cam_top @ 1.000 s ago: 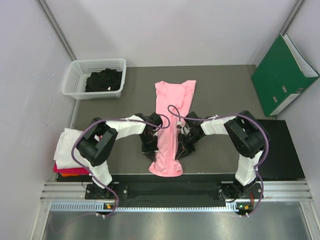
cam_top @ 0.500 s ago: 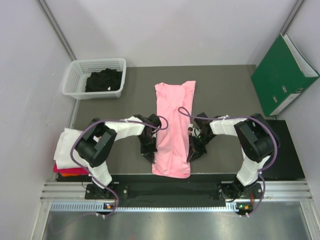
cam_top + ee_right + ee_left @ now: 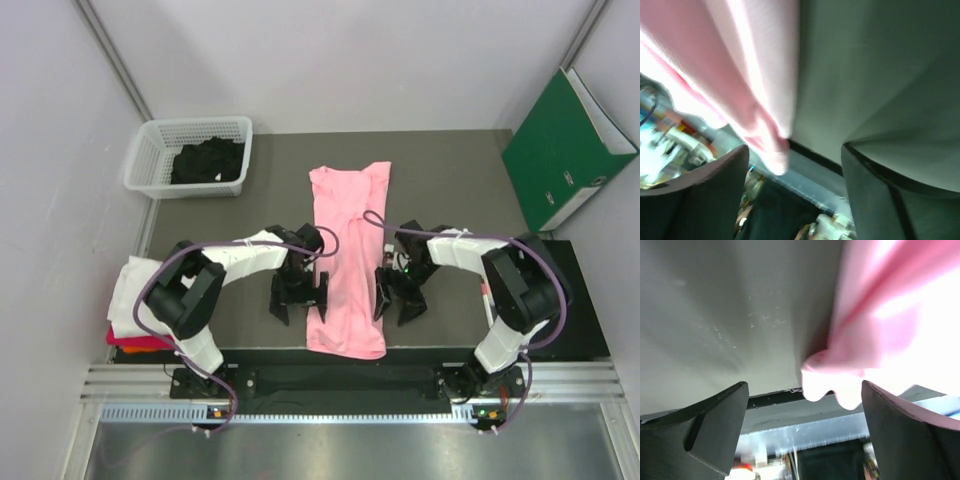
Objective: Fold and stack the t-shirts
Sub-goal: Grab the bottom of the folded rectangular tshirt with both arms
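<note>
Bare mat (image 3: pixel 220 230) L/R of pink shirt (image 3: pixel 345 250)

Dark grey table (image 3: pixel 450 180), white mesh basket (image 3: pixel 145 160) on its far-left corner, green binder (image 3: pixel 555 150) beside its right edge

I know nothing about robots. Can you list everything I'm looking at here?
pink t-shirt: one, light pink, long folded strip, mid-table
folded t-shirts: one stack, white over magenta-red, left edge
black clothing: one heap, black, in the basket
basket: one, white mesh, far left corner
binder: one, green, far right
table: one, dark grey
left gripper: one, black, open, left of the pink t-shirt
right gripper: one, black, open, right of it
</note>
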### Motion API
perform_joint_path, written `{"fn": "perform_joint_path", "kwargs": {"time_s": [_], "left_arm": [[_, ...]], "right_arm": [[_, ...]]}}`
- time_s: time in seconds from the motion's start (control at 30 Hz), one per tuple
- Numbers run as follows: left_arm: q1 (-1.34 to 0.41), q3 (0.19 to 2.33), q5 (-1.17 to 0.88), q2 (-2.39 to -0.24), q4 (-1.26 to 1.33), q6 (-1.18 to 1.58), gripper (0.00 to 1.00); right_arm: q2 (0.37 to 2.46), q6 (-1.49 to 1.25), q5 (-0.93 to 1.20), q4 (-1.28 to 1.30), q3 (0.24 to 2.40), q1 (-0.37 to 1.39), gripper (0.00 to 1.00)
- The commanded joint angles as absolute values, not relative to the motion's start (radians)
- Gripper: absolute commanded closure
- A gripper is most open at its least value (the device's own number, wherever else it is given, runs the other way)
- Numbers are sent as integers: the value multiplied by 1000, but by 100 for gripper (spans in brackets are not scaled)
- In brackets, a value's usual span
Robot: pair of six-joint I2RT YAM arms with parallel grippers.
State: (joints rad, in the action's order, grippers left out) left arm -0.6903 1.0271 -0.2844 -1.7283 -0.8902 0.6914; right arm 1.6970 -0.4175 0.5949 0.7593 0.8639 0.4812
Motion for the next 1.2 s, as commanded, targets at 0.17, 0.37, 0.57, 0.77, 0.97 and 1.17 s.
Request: {"fn": "perform_joint_path", "kwargs": {"time_s": [0.17,0.37,0.57,0.77,0.97,1.17], "left_arm": [[-585,1195,-186,-1689,-783,615,2],[-470,1308,-264,-1885,-675,569,10],[-431,1384,-293,-1994,-631,569,18],[-431,1376,-321,-2062,-601,584,41],[-431,1345,-331,-2086,-551,613,59],[-431,1371,-321,-2125,-554,629,88]], "right_arm": [[1641,-315,264,697,1067,298,6],[1843,-310,328,611,1251,241,11],[1942,-359,383,542,1351,239,22],[2032,-426,469,525,1382,245,39],[2085,-439,491,548,1417,300,44],[2164,-416,491,618,1485,327,87]]}}
